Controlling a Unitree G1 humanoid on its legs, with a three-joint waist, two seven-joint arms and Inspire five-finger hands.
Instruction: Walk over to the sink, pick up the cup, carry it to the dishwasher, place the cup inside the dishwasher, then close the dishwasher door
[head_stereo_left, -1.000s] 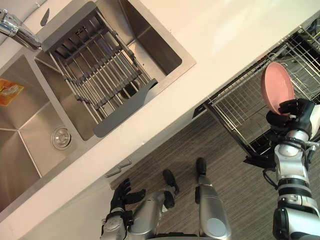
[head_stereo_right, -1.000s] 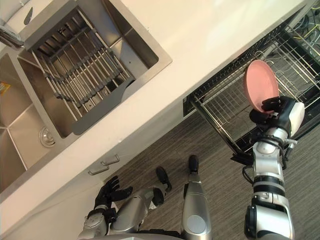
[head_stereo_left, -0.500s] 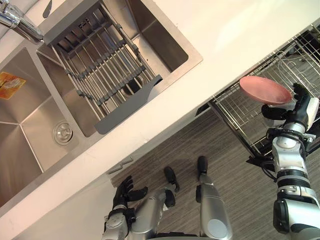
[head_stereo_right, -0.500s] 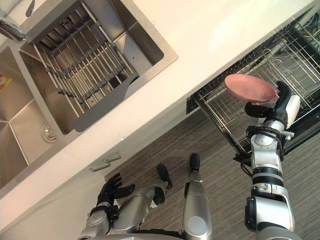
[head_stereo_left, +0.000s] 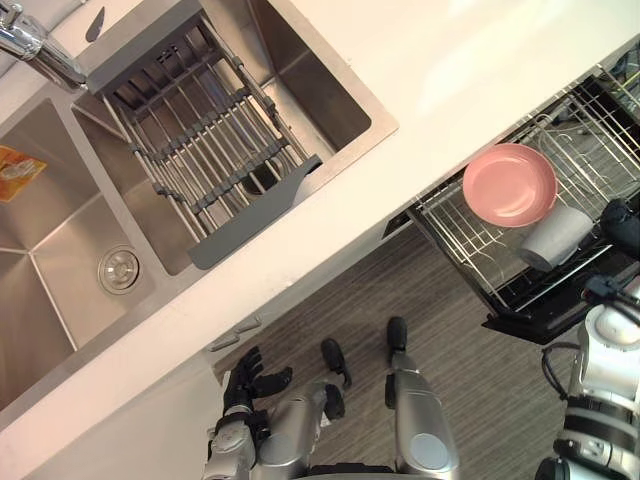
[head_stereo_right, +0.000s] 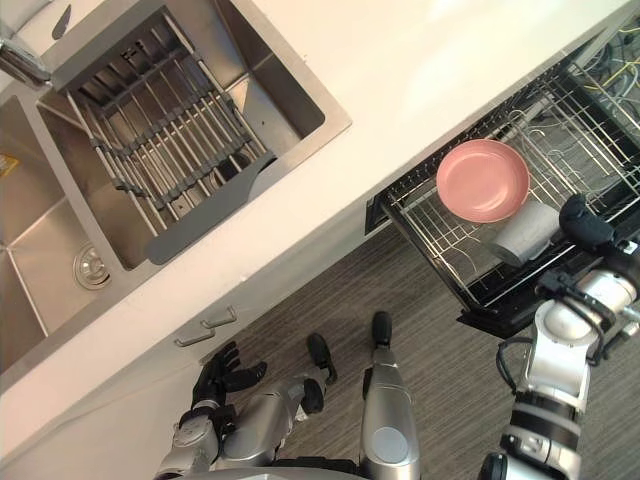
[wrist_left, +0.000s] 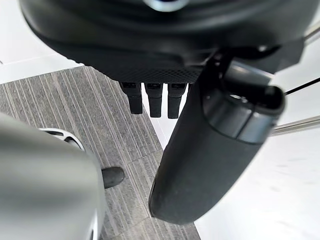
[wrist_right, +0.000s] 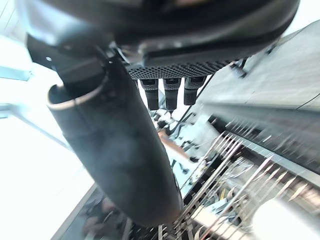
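A pink dish (head_stereo_left: 509, 184) lies face up in the wire rack (head_stereo_right: 430, 212) of the open dishwasher. A pale grey cup (head_stereo_left: 555, 238) rests on its side in the rack right beside the dish. My right hand (head_stereo_right: 585, 222) hovers just right of the cup, apart from it, open and holding nothing. In the right wrist view its fingers (wrist_right: 169, 92) are straight above the rack wires. My left hand (head_stereo_left: 248, 378) hangs low by the cabinet front, open with fingers spread and nothing in it.
The white counter (head_stereo_left: 480, 60) runs diagonally across the view. A steel double sink (head_stereo_left: 60, 260) holds a grey drying rack (head_stereo_left: 200, 140), with the faucet (head_stereo_left: 40, 50) behind it. The dark dishwasher door (head_stereo_left: 540, 320) juts out over the striped floor (head_stereo_left: 440, 290).
My right hand has let go of the pink dish, which now lies flat in the rack, and the hand has drawn back to the right. The cup now shows beside the dish.
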